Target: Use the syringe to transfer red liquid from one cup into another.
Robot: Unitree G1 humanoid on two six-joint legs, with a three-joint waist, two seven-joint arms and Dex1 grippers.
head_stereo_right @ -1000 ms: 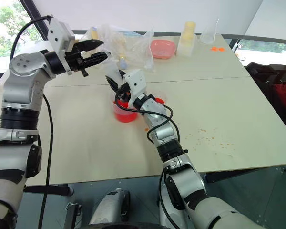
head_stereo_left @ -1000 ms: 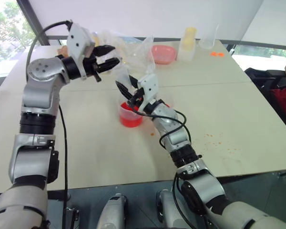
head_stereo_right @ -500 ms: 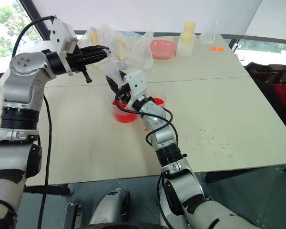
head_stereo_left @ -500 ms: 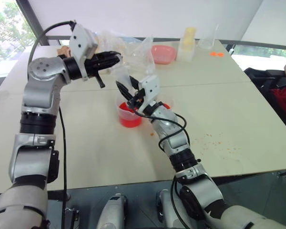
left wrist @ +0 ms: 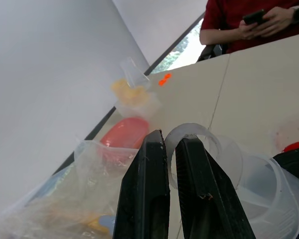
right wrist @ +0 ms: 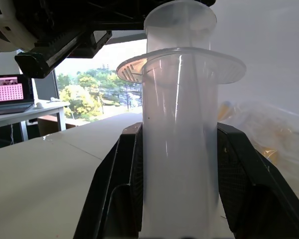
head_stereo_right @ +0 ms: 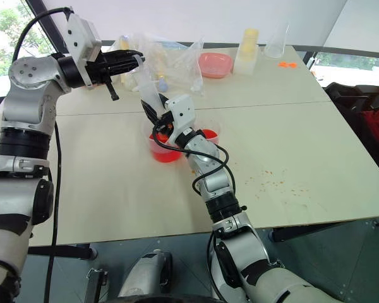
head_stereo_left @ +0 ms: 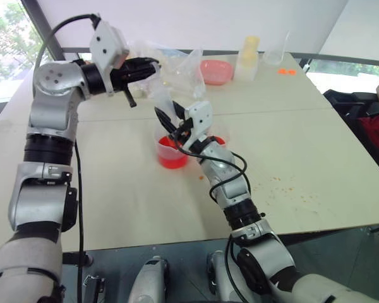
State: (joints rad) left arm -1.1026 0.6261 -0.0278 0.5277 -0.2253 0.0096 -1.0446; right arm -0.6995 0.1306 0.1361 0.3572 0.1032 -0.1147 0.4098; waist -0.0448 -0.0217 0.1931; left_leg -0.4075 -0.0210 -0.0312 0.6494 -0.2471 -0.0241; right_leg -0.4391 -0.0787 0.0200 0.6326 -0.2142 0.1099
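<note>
Clear ribbed syringe (right wrist: 179, 144) barrel clamped between right fingers (right wrist: 239, 184), left fingers (left wrist: 152, 194) pinching its round plunger disc

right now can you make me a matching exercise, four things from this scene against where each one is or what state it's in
Things:
1. syringe
2. left gripper
3. pink bowl
4. wider beaker

Places or states:
a. at the table's far edge
b. holds red liquid
c. gripped around its barrel by the right gripper
d. shut on the plunger's top disc

Pairs: 1-c, 2-d, 3-a, 4-b
</note>
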